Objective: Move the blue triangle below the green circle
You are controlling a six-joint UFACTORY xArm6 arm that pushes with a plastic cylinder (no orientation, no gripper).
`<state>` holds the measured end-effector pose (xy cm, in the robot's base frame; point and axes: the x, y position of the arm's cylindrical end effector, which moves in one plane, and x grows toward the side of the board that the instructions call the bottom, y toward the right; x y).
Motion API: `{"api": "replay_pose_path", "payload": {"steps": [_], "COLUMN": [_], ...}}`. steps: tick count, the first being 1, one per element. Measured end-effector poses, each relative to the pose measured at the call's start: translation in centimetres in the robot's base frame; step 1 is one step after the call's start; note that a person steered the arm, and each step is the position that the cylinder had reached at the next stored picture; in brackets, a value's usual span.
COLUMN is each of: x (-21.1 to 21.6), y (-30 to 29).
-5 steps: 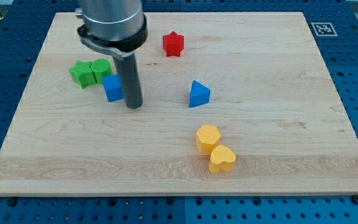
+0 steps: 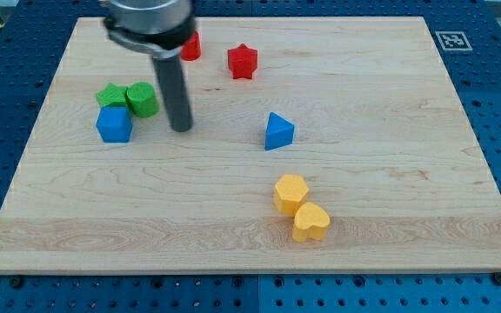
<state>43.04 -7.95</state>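
Note:
The blue triangle point(image 2: 277, 132) lies near the middle of the wooden board point(image 2: 390, 174). The green circle point(image 2: 143, 100) sits at the upper left, touching a green star point(image 2: 110, 96) on its left. A blue cube point(image 2: 114, 124) lies just below the two green blocks. My tip point(image 2: 180, 129) stands on the board just right of the green circle and the blue cube, touching neither, and well left of the blue triangle.
A red star point(image 2: 243, 61) lies near the view's top. A second red block point(image 2: 191, 45) shows partly behind the arm. Two yellow blocks point(image 2: 290, 193) point(image 2: 310, 223) sit touching at the lower middle. A marker tag point(image 2: 450, 39) is at the board's top right corner.
The blue cube has moved left and now sits below the green blocks. My tip has shifted slightly up the view. The red block behind the arm has come into sight.

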Motion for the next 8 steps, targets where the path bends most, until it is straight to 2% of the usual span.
{"api": "replay_pose_path", "payload": {"steps": [2, 3, 4, 5, 6, 8], "x": [6.1, 6.5, 4.6, 1.4, 1.2, 3.0], "y": [8.6, 14.3, 17.7, 15.7, 12.8, 11.0]}}
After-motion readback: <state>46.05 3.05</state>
